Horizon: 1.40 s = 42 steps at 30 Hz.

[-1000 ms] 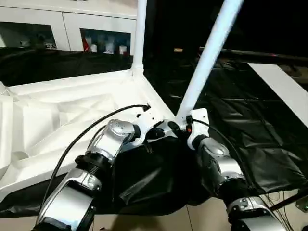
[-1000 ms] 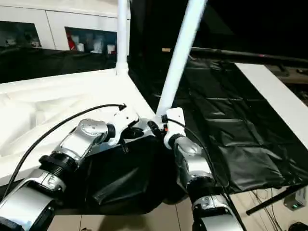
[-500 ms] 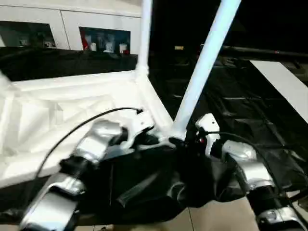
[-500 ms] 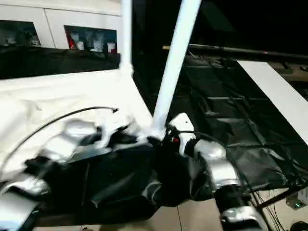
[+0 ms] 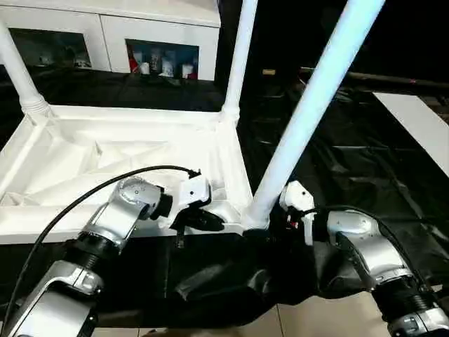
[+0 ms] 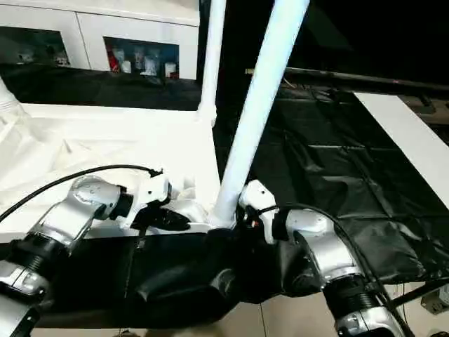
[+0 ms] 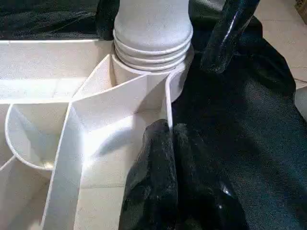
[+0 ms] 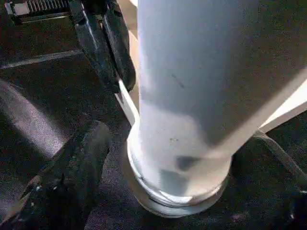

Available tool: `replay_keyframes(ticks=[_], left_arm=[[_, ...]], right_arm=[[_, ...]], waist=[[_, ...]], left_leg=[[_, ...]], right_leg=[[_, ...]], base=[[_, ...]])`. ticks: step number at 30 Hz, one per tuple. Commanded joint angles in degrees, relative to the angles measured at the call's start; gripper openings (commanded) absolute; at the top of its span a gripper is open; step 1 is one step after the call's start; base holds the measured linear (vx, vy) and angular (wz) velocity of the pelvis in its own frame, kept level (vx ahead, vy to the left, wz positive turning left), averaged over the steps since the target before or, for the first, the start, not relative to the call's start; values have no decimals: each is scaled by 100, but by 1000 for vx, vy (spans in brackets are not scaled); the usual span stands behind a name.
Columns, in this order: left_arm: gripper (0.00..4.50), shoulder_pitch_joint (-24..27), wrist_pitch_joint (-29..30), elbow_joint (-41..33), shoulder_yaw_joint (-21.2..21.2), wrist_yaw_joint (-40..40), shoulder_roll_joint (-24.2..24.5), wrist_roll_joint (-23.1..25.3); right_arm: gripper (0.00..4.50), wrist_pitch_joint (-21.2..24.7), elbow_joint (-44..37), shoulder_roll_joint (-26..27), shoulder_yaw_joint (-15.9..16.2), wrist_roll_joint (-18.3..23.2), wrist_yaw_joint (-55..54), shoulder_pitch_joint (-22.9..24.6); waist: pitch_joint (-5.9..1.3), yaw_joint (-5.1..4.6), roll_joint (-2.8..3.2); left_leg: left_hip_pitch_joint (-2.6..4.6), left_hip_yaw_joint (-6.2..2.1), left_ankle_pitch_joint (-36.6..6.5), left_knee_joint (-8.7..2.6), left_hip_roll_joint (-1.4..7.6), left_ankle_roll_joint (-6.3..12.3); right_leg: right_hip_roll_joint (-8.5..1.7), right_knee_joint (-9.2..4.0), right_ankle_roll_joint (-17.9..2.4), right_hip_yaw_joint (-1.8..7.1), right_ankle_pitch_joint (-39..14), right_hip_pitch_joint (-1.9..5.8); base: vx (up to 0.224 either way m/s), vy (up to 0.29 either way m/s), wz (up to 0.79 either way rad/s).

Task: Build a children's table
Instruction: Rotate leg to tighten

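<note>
The children's table lies upside down on the black sheet, with its ribbed white underside (image 5: 105, 151) facing up. Three legs stand in corner sockets: far left (image 5: 17, 77), far right (image 5: 238, 56), and a pale-blue near-right leg (image 5: 309, 105). My left gripper (image 5: 214, 223) is shut, its fingers (image 7: 158, 158) pinching the thin rim wall beside the near-right socket (image 7: 153, 57). My right gripper (image 5: 266, 223) stands open around that leg's base (image 8: 182, 158). One of its fingers (image 8: 72, 177) is a small gap away from the leg.
A white glass-door cabinet (image 5: 161, 56) stands behind the work table. A white board (image 5: 421, 126) lies at the far right. The black sheet (image 5: 210, 281) hangs over the near edge, with floor (image 5: 316, 316) below. A black cable (image 5: 91, 193) loops over my left forearm.
The table has turned, bringing the far-left leg into sight. My right gripper has opened wider and eased back from the near-right leg, which stays standing. My left gripper keeps its hold.
</note>
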Motion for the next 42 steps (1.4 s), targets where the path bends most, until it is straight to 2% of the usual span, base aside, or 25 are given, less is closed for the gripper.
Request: replay_keyframes(ticks=[1, 3, 10, 11, 18, 23, 25, 27, 28, 30, 31, 32, 33, 34, 35, 37, 38, 42], left_arm=[[0, 107, 37, 40, -206, -166, 42, 115], [0, 108, 43, 35, -209, -166, 42, 108], [0, 120, 63, 3, -207, -155, 47, 97], [0, 121, 65, 2, -207, -154, 48, 95], [0, 126, 82, -4, -222, -162, 68, 87], [0, 146, 134, -19, -215, -180, 69, 66], [0, 128, 230, 33, -175, 41, -61, 77], [0, 70, 369, 137, -131, 411, -234, 147], [0, 26, 405, 221, -102, 664, -346, 200], [0, -27, 479, 324, -73, 927, -478, 247], [0, -169, 667, 577, -6, 1525, -781, 347], [0, -184, 687, 604, 1, 1588, -814, 357], [0, -255, 760, 728, 33, 1839, -949, 393], [0, -365, 886, 912, 105, 2208, -1123, 423], [0, -462, 955, 1074, 156, 2486, -1268, 441], [0, -652, 1048, 1409, 300, 3032, -1538, 468], [0, -688, 1046, 1475, 329, 3122, -1583, 472], [0, -872, 980, 1796, 418, 3514, -1761, 518]], right_arm=[[359, 21, 53, -16, -21, -21, -18, 28], [356, 50, 45, -5, -38, 3, -21, 26], [304, 72, 105, 16, -31, 8, -62, 27], [282, 68, 105, 16, -20, -5, -60, 31], [269, 17, 150, 59, 17, -54, -87, 31], [267, 110, 186, 199, -99, 66, -222, 15], [267, 227, 450, 466, -327, 86, -813, -101], [267, 206, 737, 703, -476, -3, -1447, -215], [267, 201, 871, 828, -552, -33, -1758, -267], [267, 234, 1011, 981, -638, -44, -2099, -337], [267, 304, 1321, 1332, -850, -36, -2844, -534], [267, 310, 1354, 1369, -873, -34, -2922, -556], [267, 329, 1500, 1515, -969, -23, -3248, -657], [267, 310, 1678, 1673, -1054, -22, -3610, -786], [267, 269, 1825, 1797, -1105, -37, -3902, -898], [267, 202, 2125, 2031, -1241, -31, -4433, -1118], [267, 193, 2176, 2073, -1259, -21, -4504, -1157], [267, 37, 2341, 2190, -1019, -287, -4682, -1290]], waist=[[-292, -6, 33], [-292, -11, 37], [-296, -2, 39], [-297, -1, 35], [-301, -2, 37], [-298, -14, 39], [-292, -29, 44], [-281, -75, 56], [-269, -98, 59], [-265, -112, 62], [-265, -135, 95], [-261, -159, 90], [-266, -164, 88], [-272, -196, 95], [-270, -204, 84], [-284, -228, 83], [-283, -235, 73], [-298, -202, 55]], left_leg=[[49, -85, -1493, -340, 202, 43], [50, -88, -1500, -345, 203, 36], [53, -82, -1463, -337, 201, 38], [53, -83, -1460, -336, 199, 38], [48, -82, -1401, -330, 196, 50], [52, -81, -1432, -330, 194, 38], [56, -85, -1485, -338, 194, 8], [49, -102, -1668, -359, 194, -107], [68, -127, -1865, -368, 196, -194], [85, -142, -2056, -369, 201, -233], [85, -149, -2154, -377, 206, -271], [111, -158, -2307, -376, 199, -344], [120, -178, -2350, -376, 201, -381], [97, -180, -2381, -377, 188, -402], [92, -192, -2386, -382, 188, -412], [126, -175, -2464, -354, 178, -366], [115, -160, -2414, -349, 161, -313], [74, -136, -2110, -341, 152, -183]], right_leg=[[-417, -458, -973, 293, -1439, 174], [-412, -454, -975, 290, -1436, 172], [-410, -446, -998, 291, -1356, 177], [-409, -445, -995, 289, -1353, 180], [-407, -435, -1006, 288, -1295, 185], [-407, -434, -1020, 290, -1300, 181], [-408, -437, -1025, 288, -1380, 171], [-423, -459, -985, 284, -1731, 152], [-428, -494, -903, 271, -2075, 140], [-438, -531, -810, 274, -2338, 123], [-431, -530, -789, 278, -2375, 106], [-431, -544, -792, 270, -2507, 72], [-442, -544, -780, 260, -2572, 77], [-445, -545, -751, 258, -2611, 79], [-437, -555, -723, 250, -2606, 96], [-437, -574, -733, 262, -2498, 47], [-426, -578, -740, 270, -2412, 52], [-423, -565, -702, 282, -2130, 91]], base=[[0, 0, 0], [0, 0, 0], [0, 0, 0], [0, 0, 0], [0, 0, 0], [0, 0, 0], [0, 0, 0], [0, 0, 0], [0, 0, 0], [0, 0, 0], [0, 0, 0], [0, 0, 0], [0, 0, 0], [0, 0, 0], [0, 0, 0], [0, 0, 0], [0, 0, 0], [0, 0, 0]])
